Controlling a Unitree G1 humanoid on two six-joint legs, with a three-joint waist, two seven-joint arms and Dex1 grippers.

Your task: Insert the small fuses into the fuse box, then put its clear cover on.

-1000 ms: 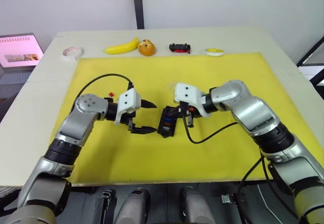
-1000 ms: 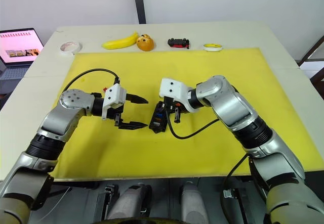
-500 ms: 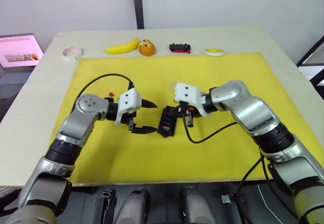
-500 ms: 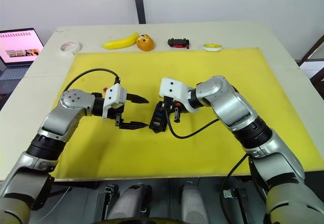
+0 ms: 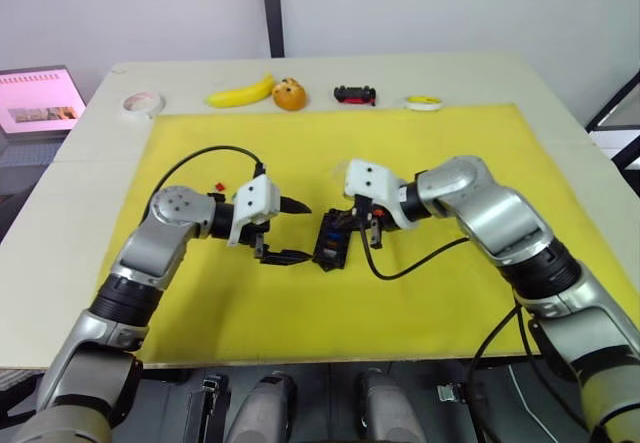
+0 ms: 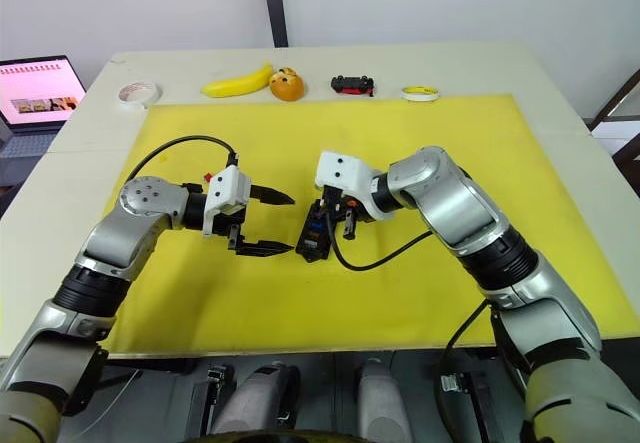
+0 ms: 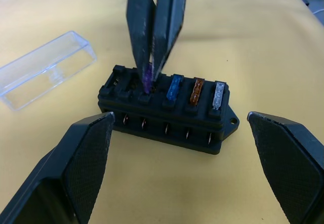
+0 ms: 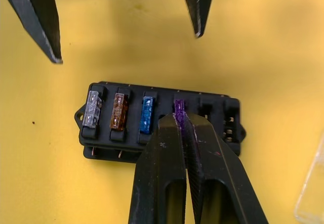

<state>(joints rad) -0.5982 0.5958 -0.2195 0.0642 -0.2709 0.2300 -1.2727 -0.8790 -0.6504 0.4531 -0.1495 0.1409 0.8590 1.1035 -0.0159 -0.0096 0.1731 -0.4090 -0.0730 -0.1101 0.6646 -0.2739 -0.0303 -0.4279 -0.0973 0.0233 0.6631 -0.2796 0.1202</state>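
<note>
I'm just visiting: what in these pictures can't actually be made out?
- Whether the purple fuse is fully seated: the right gripper, shut on it, covers its lower part in both wrist views.
- The clear cover: one end is cut off by the left wrist view's edge.
- The red fuse on the mat: too small in the head views.

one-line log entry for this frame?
right gripper: shut on purple fuse at fuse box slot | left gripper: open, beside box | clear cover: off

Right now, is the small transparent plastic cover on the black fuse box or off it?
Off. The clear cover lies on the yellow mat beside the black fuse box, whose fuse slots are exposed.
</note>
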